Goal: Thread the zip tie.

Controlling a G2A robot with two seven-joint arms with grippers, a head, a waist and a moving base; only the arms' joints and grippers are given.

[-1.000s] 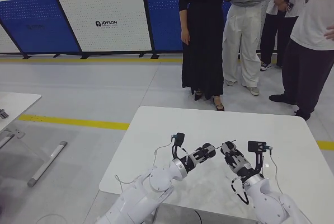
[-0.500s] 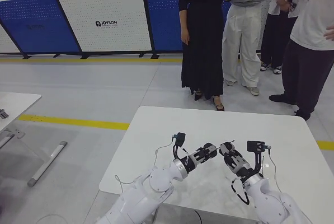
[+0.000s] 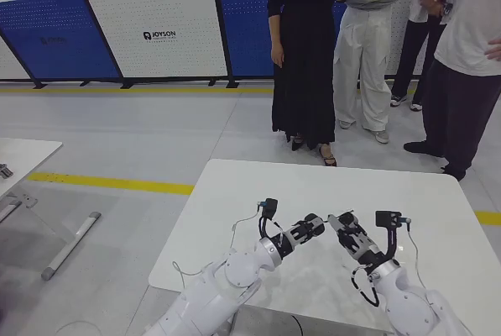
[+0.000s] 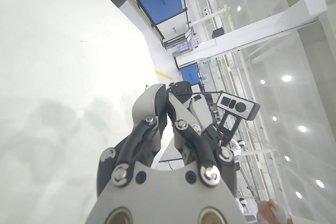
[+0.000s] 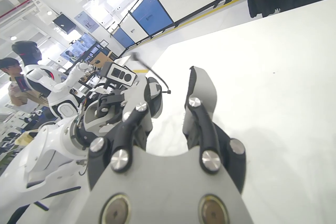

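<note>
Deflection risk for the zip tie (image 5: 151, 70)
Over the worktop's (image 3: 258, 181) middle, it is pinched by the left tool (image 4: 165, 97); its head lies inside the spread right tool (image 5: 172, 80) and could be knocked aside on closing.

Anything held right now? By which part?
The left gripper is shut on the zip tie; the exact grip spot is hidden, and the strip sticks out. The right gripper is open, empty.

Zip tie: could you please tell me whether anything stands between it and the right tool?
Nothing visible does. In the right wrist view the zip tie ends right beside the open right tool, with only bare table behind it.
</note>
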